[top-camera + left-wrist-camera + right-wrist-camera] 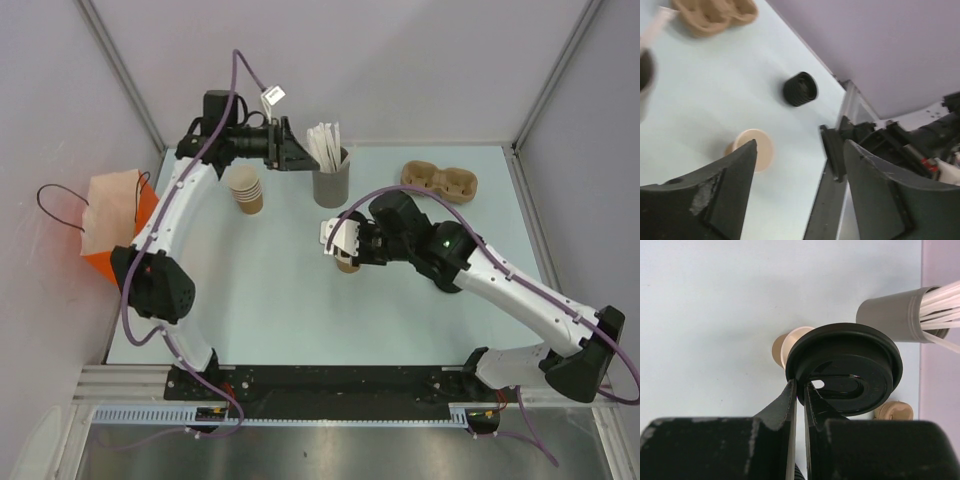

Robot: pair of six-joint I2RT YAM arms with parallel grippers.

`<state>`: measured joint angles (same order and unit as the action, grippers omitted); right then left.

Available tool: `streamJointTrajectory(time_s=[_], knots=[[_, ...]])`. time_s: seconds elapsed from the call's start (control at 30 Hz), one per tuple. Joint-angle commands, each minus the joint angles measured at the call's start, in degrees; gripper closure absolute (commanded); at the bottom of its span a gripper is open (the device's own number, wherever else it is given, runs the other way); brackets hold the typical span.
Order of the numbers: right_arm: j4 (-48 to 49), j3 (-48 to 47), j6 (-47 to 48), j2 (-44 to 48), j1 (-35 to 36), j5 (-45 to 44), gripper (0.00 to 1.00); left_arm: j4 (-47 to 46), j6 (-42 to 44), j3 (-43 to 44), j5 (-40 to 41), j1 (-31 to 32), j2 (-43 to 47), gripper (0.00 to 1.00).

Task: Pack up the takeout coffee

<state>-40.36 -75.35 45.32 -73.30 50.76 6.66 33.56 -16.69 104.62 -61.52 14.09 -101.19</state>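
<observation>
- Right tool (800,386) is pinched narrow on the rim of a black lid (845,365), holding it above the middle of the tabletop (270,300).
- The takeout coffee (347,266) stands right at that tool's tip, partly hidden by the lid. Whether lid and cup touch, I can't tell.
- Left tool (799,150) is at the far side, spread wide with nothing between its fingers, near the grey cup of white sticks (330,185).
- The stack of brown cups (245,190) stands beside the left arm.

From above and behind, the top camera takes in the whole table (280,300), while wrist cameras peer closely past the left claw (799,150) and right claw (800,387), all sharing the grey stick cup (330,185) (644,75) (890,320) beyond.
</observation>
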Motion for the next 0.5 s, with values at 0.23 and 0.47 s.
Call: streamJointTrajectory(time_s=[0.23, 0.47], knots=[[-19.0, -18.0, 2.2, -12.4, -5.8, 8.4, 1.00, -3.6, 10.4, -9.8, 7.5, -13.4, 16.7, 0.00], [-28.0, -26.7, 3.4, -22.1, -6.2, 7.2, 1.00, -5.6, 14.3, -19.6, 14.8, -13.8, 27.2, 0.00]])
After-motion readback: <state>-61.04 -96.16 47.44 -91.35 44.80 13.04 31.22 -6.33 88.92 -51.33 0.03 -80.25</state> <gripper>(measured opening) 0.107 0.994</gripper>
